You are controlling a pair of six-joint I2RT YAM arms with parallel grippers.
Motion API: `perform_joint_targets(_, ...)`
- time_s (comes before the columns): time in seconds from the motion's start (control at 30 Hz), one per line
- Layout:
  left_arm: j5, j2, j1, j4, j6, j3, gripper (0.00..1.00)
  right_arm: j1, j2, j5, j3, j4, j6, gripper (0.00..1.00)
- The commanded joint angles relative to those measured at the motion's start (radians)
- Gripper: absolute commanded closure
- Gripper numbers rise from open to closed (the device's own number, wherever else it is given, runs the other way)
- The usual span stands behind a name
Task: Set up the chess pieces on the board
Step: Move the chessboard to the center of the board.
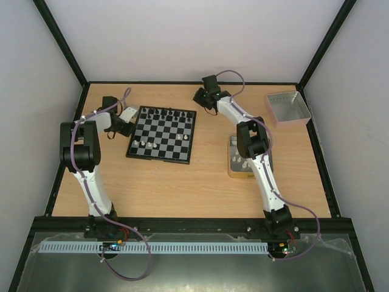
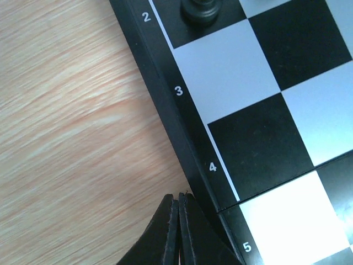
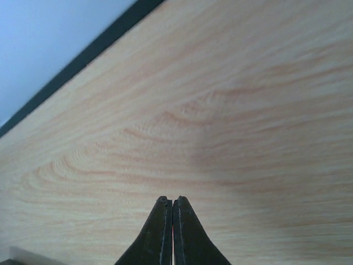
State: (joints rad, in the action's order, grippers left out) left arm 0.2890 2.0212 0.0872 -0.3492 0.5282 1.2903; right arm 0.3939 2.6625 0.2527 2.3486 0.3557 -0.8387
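The chessboard point(image 1: 163, 134) lies on the wooden table left of centre. Black pieces point(image 1: 164, 113) stand along its far row and a few white pieces point(image 1: 148, 145) near its front. My left gripper point(image 1: 123, 126) is shut and empty, just off the board's left rim; in the left wrist view its tips point(image 2: 178, 197) sit by the rim point(image 2: 171, 121) near the number 4, with one black piece point(image 2: 201, 10) at the top. My right gripper point(image 1: 199, 95) is shut and empty over bare wood beyond the board's far right corner, as the right wrist view point(image 3: 169, 200) shows.
A tan-rimmed tray point(image 1: 237, 159) holding several pieces lies right of the board, partly under the right arm. A grey metal tray point(image 1: 287, 107) stands at the back right. A black frame edge point(image 3: 83, 61) bounds the table.
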Motion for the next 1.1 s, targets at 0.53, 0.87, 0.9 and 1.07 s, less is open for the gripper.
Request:
perform_joint_targets(0.53, -0.002, -0.059, -0.087, -0.063, 0.003, -0.238, 0.98, 0.029, -0.175, 0.004, -0.436, -0.095, 0.028, 0.98)
perform_joint_targets(0.87, -0.01, -0.098, -0.106, -0.076, 0.035, -0.29, 0.98, 0.025, -0.247, -0.003, -0.564, -0.124, 0.042, 0.98)
perform_joint_targets(0.9, -0.018, -0.098, -0.116, -0.08, 0.043, -0.299, 0.98, 0.025, -0.255, -0.003, -0.581, -0.13, 0.042, 0.98)
perform_joint_targets(1.07, -0.018, -0.115, -0.15, -0.098, 0.067, -0.338, 0.98, 0.025, -0.298, -0.008, -0.65, -0.151, 0.049, 0.98)
